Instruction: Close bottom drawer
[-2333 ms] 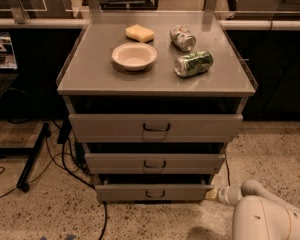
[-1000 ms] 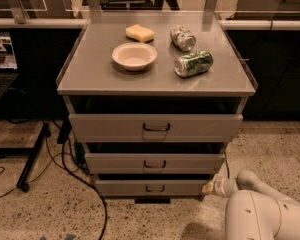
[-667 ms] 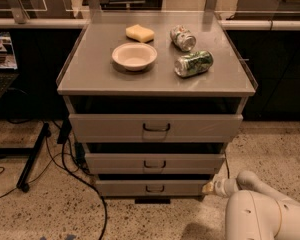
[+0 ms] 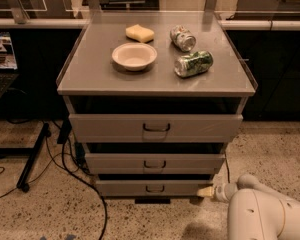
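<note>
Though front-on, bottom drawer (image 4: 135, 187) crosswise; gripper (image 4: 206, 191) at its right end.

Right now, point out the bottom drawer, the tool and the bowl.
bottom drawer (image 4: 155, 188): camera view, middle of its front panel, at the handle.
tool (image 4: 206, 191): camera view, its pale tip, beside the drawer's right end near the floor.
bowl (image 4: 134, 56): camera view, bare inside of the bowl, on the cabinet top.
</note>
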`<state>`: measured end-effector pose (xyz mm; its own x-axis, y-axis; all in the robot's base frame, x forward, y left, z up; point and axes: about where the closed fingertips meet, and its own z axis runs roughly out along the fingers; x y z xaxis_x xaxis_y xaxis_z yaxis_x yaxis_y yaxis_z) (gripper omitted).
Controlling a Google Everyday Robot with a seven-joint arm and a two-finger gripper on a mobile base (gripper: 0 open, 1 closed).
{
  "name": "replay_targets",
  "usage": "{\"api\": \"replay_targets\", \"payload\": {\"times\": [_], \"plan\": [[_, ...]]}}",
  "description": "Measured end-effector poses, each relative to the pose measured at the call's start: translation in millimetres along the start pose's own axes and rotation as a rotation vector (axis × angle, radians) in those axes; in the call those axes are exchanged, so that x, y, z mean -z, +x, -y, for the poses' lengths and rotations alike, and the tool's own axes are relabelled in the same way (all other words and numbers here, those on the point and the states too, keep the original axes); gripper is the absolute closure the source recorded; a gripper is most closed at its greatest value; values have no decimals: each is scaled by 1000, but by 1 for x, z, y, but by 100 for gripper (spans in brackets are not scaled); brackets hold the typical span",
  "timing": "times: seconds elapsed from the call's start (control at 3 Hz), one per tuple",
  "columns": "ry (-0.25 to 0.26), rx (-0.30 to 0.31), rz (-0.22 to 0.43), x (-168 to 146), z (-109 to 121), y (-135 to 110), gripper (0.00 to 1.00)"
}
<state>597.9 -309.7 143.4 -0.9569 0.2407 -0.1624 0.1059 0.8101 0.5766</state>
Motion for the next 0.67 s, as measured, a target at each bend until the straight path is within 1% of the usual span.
{"api": "replay_targets", "payload": {"times": [0.33,0.67], "plan": [[16,-2,-10,5,5,9,0],[16,-2,-11,5,5,10,0]]}}
